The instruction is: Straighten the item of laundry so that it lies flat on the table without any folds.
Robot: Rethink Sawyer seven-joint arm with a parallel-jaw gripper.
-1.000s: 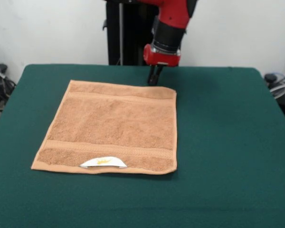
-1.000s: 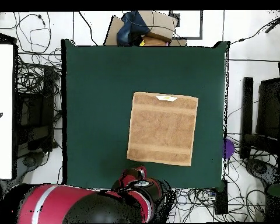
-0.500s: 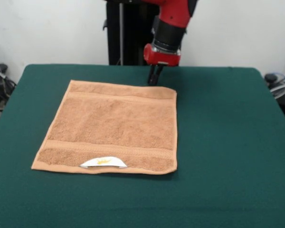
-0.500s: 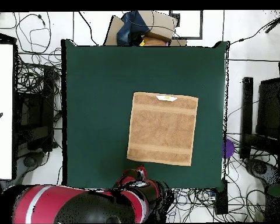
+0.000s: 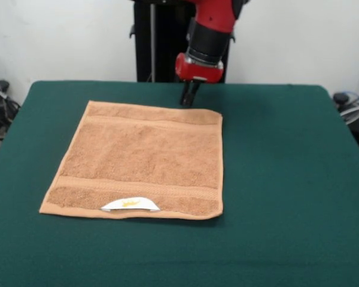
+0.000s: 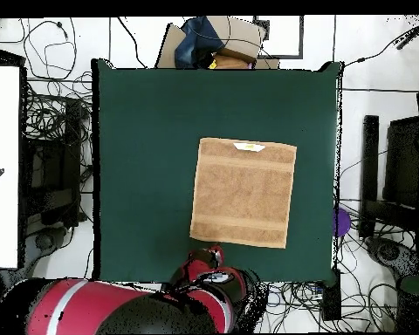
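While the green table (image 5: 287, 179) takes up nearly the whole scene, only its middle carries anything: the tan towel (image 5: 140, 158) lies spread flat there, roughly square, its edges running about parallel to the tabletop's edges and well clear of all four. From across the table its surface looks smooth, with a woven band near the far edge and another near the near edge, and no fold that I can make out. Above the towel's far edge hangs the red and black arm (image 5: 210, 30), coming down over the far side of the tabletop. Its gripper (image 5: 187, 95) sits just past the towel's far edge, toward the right corner, with its dark fingers close together and nothing between them. Smallest of all, a white label (image 5: 130, 204) with a yellow mark lies at the middle of the towel's near edge.
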